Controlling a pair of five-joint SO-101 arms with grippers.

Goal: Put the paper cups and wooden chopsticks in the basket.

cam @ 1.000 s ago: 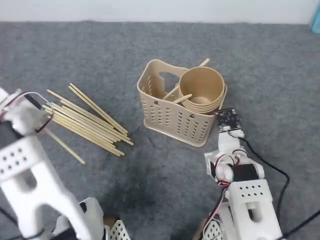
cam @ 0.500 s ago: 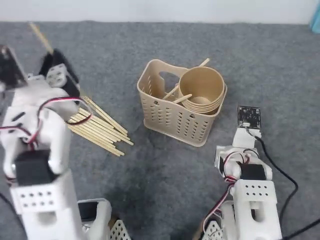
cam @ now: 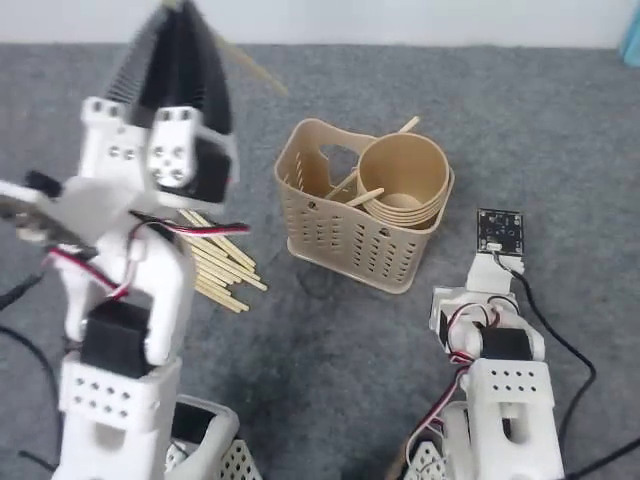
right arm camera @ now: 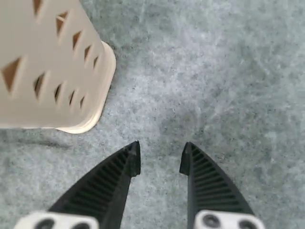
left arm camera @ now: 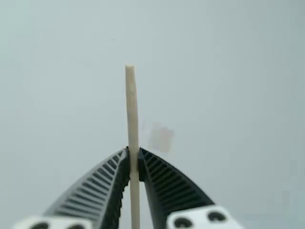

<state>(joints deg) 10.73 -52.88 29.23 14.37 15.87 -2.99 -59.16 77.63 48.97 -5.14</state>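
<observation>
My left gripper [left arm camera: 133,153] pinches one pale wooden chopstick [left arm camera: 130,109], raised left of the beige perforated plastic basket [cam: 340,238], where I fear it may swivel and miss; my right gripper [right arm camera: 160,155] hangs open.

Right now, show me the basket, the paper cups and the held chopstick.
basket [cam: 345,240], high view, perforated front wall.
paper cups [cam: 418,165], high view, inside wall of top cup.
held chopstick [left arm camera: 131,109], left wrist view, bare upper shaft.
</observation>
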